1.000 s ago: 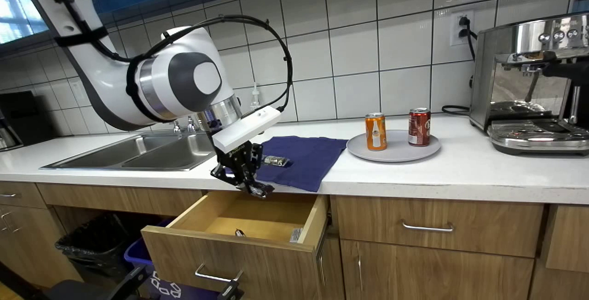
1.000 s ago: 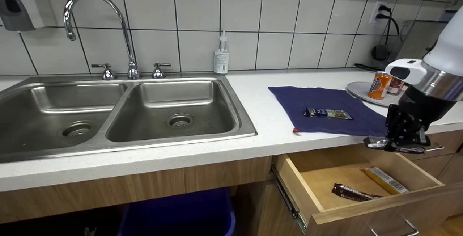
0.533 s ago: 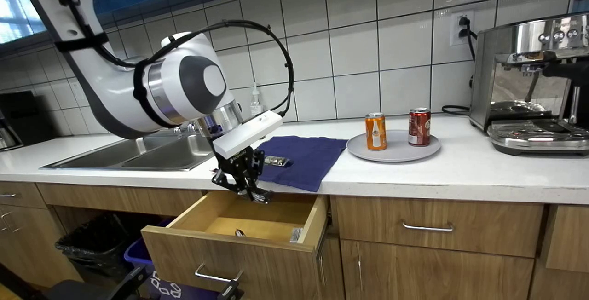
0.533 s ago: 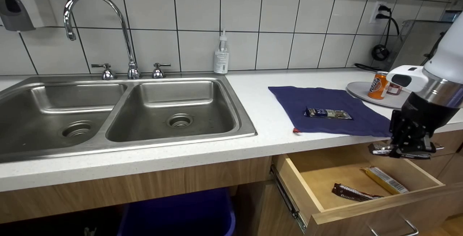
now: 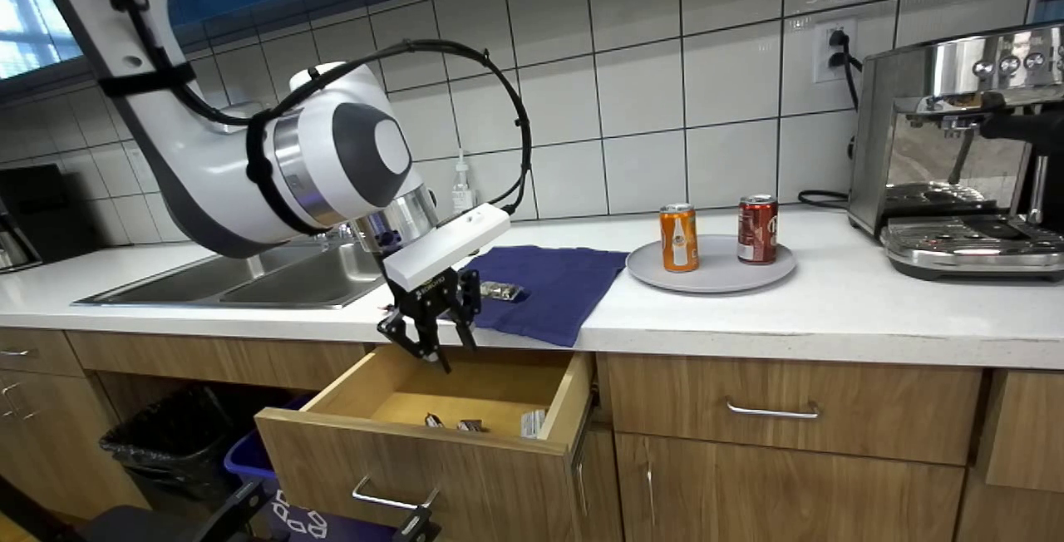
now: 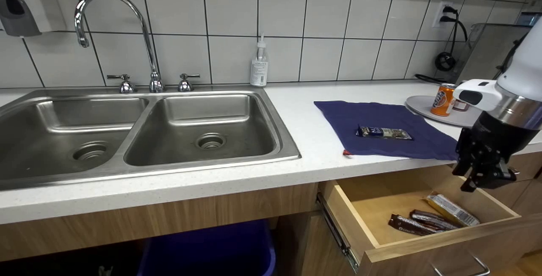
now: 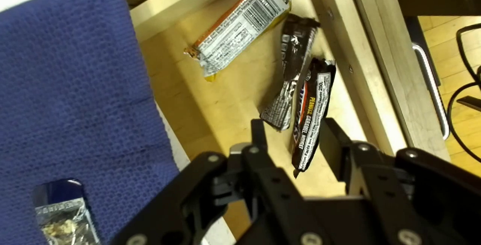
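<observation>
A white-and-grey jointed robot arm (image 5: 208, 168) leans over a white-topped bench (image 5: 831, 322) in an exterior view, its black two-fingered end effector (image 5: 455, 357) hanging tilted above a wood-fronted drawer (image 5: 482, 480) that stands pulled out, the fingertips apart and well above the contents. Behind it a violet-blue woven cloth (image 5: 565, 284) lies at the bench edge; farther along, an orange drinks can (image 5: 679, 238) and a dark red drinks can (image 5: 757, 229) stand upright on a round grey plate (image 5: 719, 278) near a shiny metal espresso machine (image 5: 956, 151).

In an exterior view that takes in the stainless-steel double sink (image 6: 137, 130), a clear pump bottle (image 6: 259, 72) stands by the wall, a blue-and-clear wrapped snack bar (image 6: 383, 133) rests on the cloth, and a yellow-wrapped bar (image 6: 452, 209) lies in the drawer.

In the wrist view, the fingers frame a gap over the drawer, where a glossy dark brown bar (image 7: 291, 70) lies between the yellow-wrapped bar and a second dark brown bar (image 7: 312, 115) lettered "PEANUTS, CARAMEL, NOUGAT." The lettered bar shows below, between the fingers; whether the two brown bars touch is hard to tell from this angle.
</observation>
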Controlling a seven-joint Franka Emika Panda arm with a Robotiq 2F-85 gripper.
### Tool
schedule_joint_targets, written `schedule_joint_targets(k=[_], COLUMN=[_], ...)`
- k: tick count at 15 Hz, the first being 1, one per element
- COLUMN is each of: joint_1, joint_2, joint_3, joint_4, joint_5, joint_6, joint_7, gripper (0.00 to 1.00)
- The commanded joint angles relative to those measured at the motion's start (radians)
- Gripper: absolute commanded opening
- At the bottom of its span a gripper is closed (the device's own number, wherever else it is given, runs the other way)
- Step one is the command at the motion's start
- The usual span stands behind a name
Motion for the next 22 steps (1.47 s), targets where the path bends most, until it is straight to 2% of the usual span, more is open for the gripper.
schedule_joint_targets(k=[1,4,5,9,14,22], joint_1=[0.006,0.002,0.001,0.003,0.002,-0.012], joint_2=[-0.017,-0.022,-0.022,-0.04,-0.033,0.018], joint_3=[-0.001,0.012,0.018,0.025,0.057,0.122], joint_4=[0.001,0.004,0.005,-0.007,0.015,0.128], joint_5=[-0.017,0.003,0.012,0.027,0.1,0.246], joint_6=[0.012,0.021,0.026,0.046,0.055,0.038], joint_7=[0.031,0.021,0.016,0.006,-0.018,-0.104], gripper=[0.76,0.98,1.0,1.0,1.0,1.0])
